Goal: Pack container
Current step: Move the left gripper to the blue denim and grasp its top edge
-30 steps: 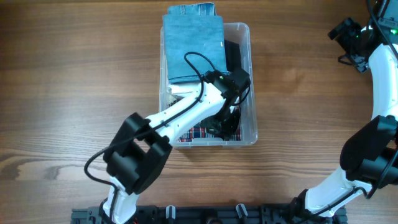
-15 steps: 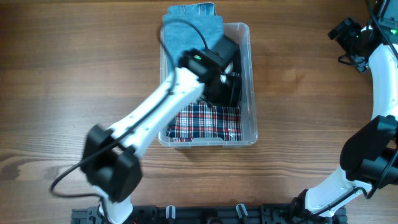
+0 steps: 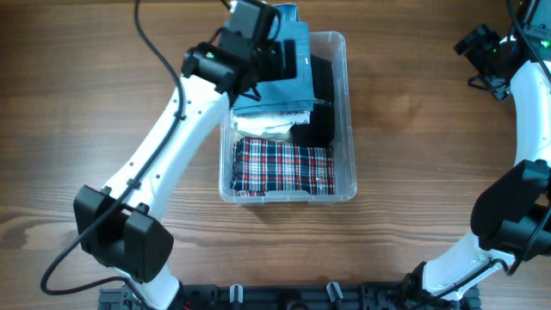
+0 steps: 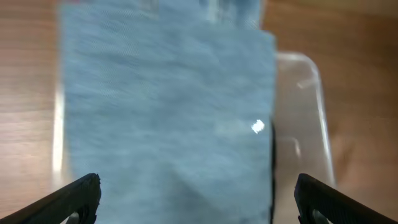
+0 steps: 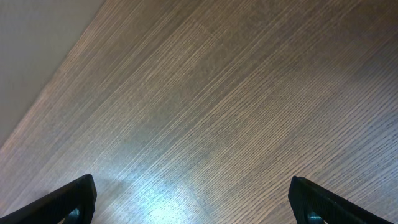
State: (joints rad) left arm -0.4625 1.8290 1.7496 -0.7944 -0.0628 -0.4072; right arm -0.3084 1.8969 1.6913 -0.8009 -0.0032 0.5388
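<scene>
The container [image 3: 351, 120] is a clear plastic tub in the middle of the wooden table. Inside lie a folded plaid cloth [image 3: 284, 168] at the near end, a white cloth [image 3: 263, 127], a black item [image 3: 320, 95] and a folded blue cloth [image 3: 291, 79] that overhangs the far rim. My left gripper [image 3: 271, 52] hovers open above that blue cloth [image 4: 168, 112], with nothing between its fingers [image 4: 81, 198]; the tub's rim [image 4: 311, 93] shows at the right. My right gripper [image 3: 486, 47] is far off at the table's back right, open over bare wood [image 5: 193, 205].
The left arm [image 3: 164, 164] slants from the near left up to the tub's far-left corner. The right arm [image 3: 529, 129] stands along the right edge. A black rail [image 3: 284, 297] runs along the near edge.
My left gripper opened, lifted out of the tub's near half and swung to the far end over the blue cloth. The plaid cloth now lies uncovered. The right arm has not moved.
</scene>
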